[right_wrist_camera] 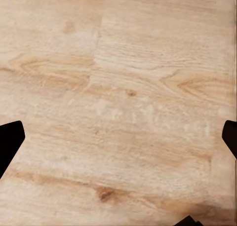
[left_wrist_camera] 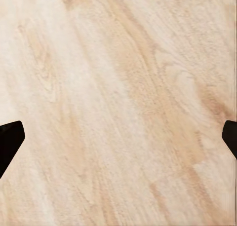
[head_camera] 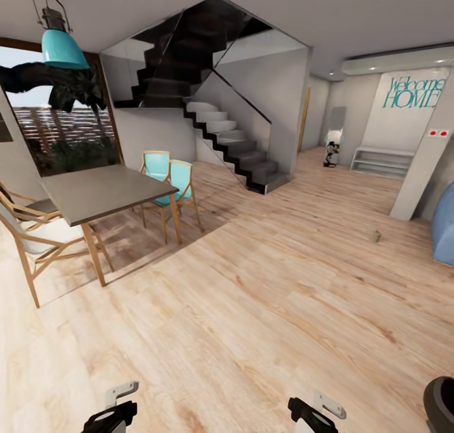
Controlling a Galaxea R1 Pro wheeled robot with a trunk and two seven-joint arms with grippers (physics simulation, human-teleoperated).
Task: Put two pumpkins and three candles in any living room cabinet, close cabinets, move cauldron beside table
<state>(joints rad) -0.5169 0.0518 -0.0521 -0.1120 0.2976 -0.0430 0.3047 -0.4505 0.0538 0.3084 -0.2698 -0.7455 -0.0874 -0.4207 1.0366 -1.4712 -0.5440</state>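
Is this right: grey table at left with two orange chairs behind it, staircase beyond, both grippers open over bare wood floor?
Not quite. The head view shows the two chairs behind the grey table are turquoise, not orange. The rest stands: staircase beyond, left gripper and right gripper open over wood floor.

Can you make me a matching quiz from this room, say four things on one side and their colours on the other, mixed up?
Things:
1. hanging lamp
2. dining table
3. staircase
4. floor

Colours:
A. pale wood
B. grey top on wooden legs
C. turquoise shade
D. black steps with pale treads

Pairs: 1-C, 2-B, 3-D, 4-A
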